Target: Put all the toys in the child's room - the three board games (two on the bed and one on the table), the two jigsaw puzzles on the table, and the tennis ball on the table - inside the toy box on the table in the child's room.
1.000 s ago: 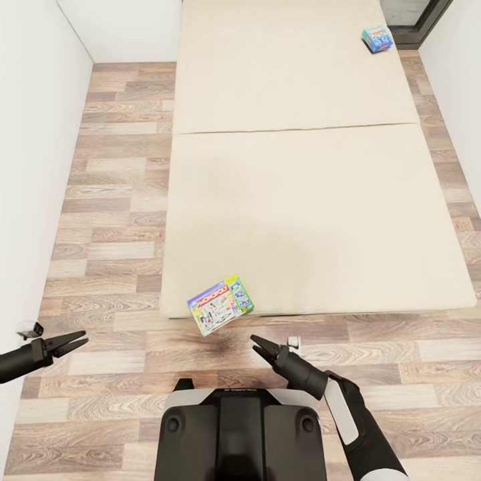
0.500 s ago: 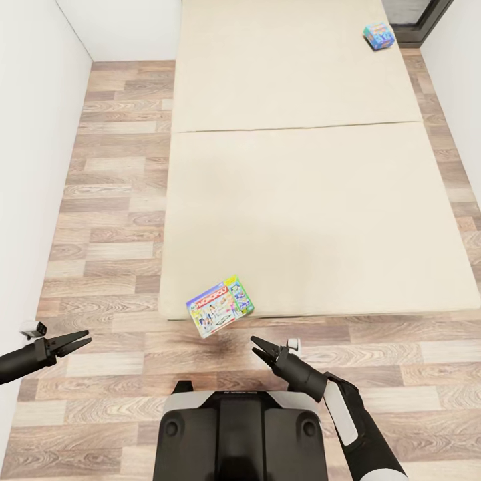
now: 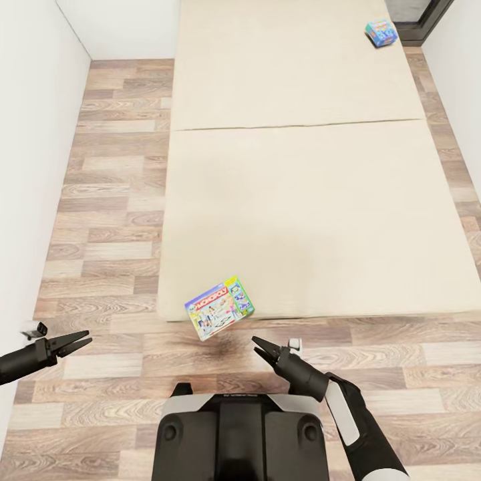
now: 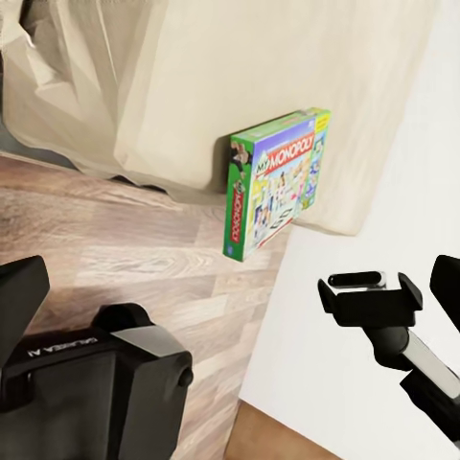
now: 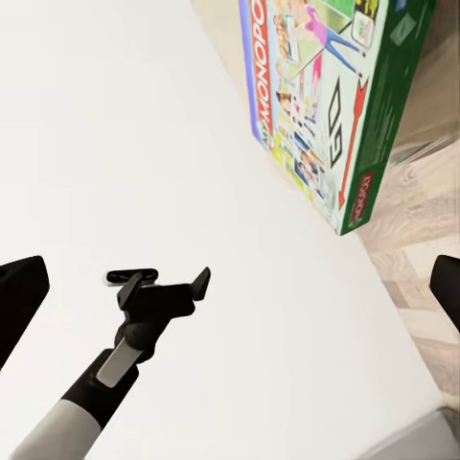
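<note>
Nothing moved; both empty, part-open grippers (image 3: 70,344) (image 3: 264,349) face Monopoly box (image 3: 219,306), blue box (image 3: 381,33) far.

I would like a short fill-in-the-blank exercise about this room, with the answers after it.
1. The Monopoly box overhangs the near edge of the ____.
2. The small blue box lies at the bed's far ____ corner.
3. Both claws, left claw and right claw, hold ____.
4. The floor is made of ____ planks.

Answers: bed; right; nothing; wood

I see 1 board game (image 3: 219,308) overhanging the near edge of the bed (image 3: 314,200), just ahead and left of my right gripper (image 3: 264,348). A 2nd game box (image 3: 381,33) lies at the bed's far right corner, well beyond it.
</note>
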Available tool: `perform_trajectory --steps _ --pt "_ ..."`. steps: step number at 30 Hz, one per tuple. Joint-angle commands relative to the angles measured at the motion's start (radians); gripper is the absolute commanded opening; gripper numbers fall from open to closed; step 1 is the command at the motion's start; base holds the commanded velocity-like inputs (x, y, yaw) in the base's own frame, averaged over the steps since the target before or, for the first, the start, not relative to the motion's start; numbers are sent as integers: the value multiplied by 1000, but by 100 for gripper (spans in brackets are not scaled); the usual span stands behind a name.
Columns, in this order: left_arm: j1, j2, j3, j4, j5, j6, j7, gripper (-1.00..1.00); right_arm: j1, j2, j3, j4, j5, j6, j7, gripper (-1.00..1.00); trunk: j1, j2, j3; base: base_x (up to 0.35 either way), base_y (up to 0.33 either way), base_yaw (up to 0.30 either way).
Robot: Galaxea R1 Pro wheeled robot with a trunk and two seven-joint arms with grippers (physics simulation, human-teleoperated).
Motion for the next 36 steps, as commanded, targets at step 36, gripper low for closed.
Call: perform_trajectory --steps 36 --pt "-1 -7 1 0 -1 11 -4 100 -1 -1 -2 0 6 -7 1 100 96 -176 -79 0 0 0"
